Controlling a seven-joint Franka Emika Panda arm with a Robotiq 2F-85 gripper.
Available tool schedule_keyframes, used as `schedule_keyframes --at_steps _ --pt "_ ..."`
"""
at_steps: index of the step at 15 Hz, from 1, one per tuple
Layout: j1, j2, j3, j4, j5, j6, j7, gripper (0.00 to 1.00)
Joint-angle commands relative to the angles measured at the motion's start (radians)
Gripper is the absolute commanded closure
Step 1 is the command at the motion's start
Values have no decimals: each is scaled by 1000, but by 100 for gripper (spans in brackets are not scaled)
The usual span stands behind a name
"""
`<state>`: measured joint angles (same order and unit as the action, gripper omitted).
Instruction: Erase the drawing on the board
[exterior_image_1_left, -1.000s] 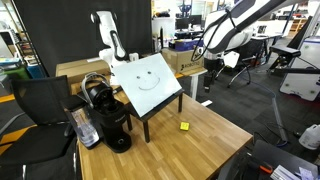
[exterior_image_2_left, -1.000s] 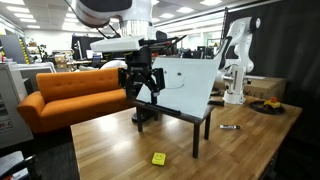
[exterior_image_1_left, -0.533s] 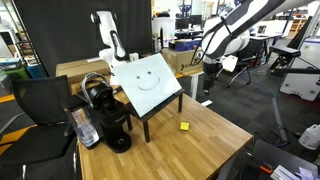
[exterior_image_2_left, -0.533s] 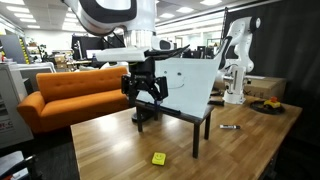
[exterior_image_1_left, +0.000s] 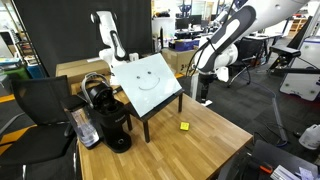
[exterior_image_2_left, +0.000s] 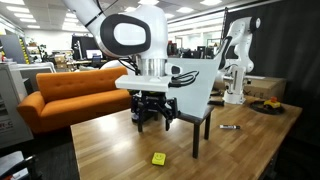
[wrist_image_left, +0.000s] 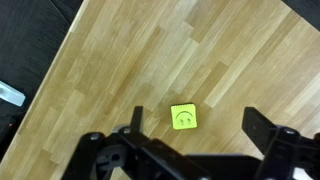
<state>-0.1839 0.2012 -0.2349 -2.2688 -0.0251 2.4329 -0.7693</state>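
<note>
The white board (exterior_image_1_left: 166, 68) leans tilted on a dark stand on the wooden table (exterior_image_1_left: 200, 145). The drawing (exterior_image_1_left: 149, 83), a smiley face in thin dark lines, is on its front. In the second exterior view, my arm hides the drawing. My gripper (exterior_image_1_left: 204, 94) (exterior_image_2_left: 152, 116) hangs open over the table in front of the board, apart from it. In the wrist view the gripper (wrist_image_left: 196, 126) is empty, with a small yellow block (wrist_image_left: 183, 117) bearing a printed smiley on the wood below it.
The yellow block (exterior_image_1_left: 184, 126) (exterior_image_2_left: 158, 158) lies on the table near the front. A black coffee machine (exterior_image_1_left: 113, 124) stands beside the board and a black chair (exterior_image_1_left: 40, 105) next to it. An orange sofa (exterior_image_2_left: 72, 95) and a white robot arm (exterior_image_2_left: 237, 60) stand behind.
My arm has moved lower over the table above the yellow block. The gripper stayed open.
</note>
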Motion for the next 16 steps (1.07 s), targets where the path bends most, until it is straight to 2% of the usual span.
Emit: schedule_keyframes --at_steps 1,8,16 --pt "-57 91 57 75 35 10 -92 0" --pt "-97 266 125 197 14 48 -126 0" --pt "-100 406 176 229 -17 124 -111 0"
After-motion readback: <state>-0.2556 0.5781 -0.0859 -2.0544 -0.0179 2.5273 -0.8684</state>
